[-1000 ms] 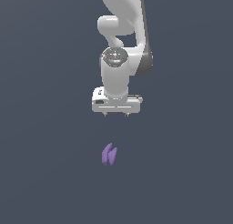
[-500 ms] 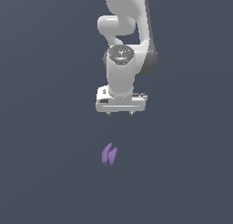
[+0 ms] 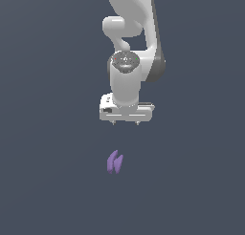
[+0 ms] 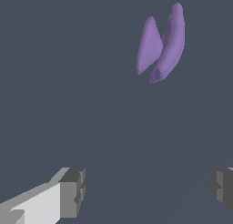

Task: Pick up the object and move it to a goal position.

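Floor (image 3: 48, 133): a flat, dark grey-blue surface fills both views with no edge or marking showing.
Arm (image 3: 131, 43): white, with rounded links and a dark band on the side toward the exterior view's right; it comes down from the top of the exterior view and ends in a vertical wrist pointing straight down at the floor.
Gripper (image 3: 125, 122): a wide white bar under the wrist, with two short tips poking out below it. Jaws: spread wide apart and holding nothing; in the wrist view the two grey pads (image 4: 73, 191) sit at opposite sides of the picture with bare floor between them.
Object (image 3: 115, 162): small, matte purple, made of two long rounded lobes joined side by side, the one lobe longer than the other. It lies on the floor below the gripper, clearly apart from it and a little toward the exterior view's left of the gripper's middle. It is much narrower than the gripper bar. In the wrist view the object (image 4: 161, 43) lies well away from both pads, outside the gap between them, with nothing touching it.
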{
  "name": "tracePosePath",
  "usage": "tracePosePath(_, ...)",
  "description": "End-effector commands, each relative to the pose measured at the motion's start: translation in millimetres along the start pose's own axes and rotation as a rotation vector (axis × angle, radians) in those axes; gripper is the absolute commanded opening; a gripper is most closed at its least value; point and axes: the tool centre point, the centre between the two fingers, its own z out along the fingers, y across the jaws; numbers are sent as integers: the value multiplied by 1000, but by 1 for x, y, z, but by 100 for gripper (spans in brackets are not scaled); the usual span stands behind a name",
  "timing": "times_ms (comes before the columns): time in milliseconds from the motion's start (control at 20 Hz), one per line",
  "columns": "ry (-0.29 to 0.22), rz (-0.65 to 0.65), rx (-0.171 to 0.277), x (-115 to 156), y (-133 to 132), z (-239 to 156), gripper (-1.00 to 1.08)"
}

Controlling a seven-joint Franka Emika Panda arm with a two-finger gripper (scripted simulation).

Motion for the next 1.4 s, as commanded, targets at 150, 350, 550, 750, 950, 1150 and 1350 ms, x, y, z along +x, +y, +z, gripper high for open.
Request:
tracePosePath(150, 5, 35, -1, 22, 6, 4, 100)
tracePosePath(350, 9, 69, -2, 43, 12, 9, 100)
tracePosePath(550, 15, 108, -4, 65, 20, 16, 100)
tracePosePath(750, 21, 147, -6, 87, 27, 23, 100)
tracePosePath(950, 26, 181, -8, 104, 35, 31, 100)
tracePosePath(1150, 30, 207, -10, 117, 40, 37, 100)
tracePosePath(1350, 33, 226, -12, 126, 44, 42, 100)
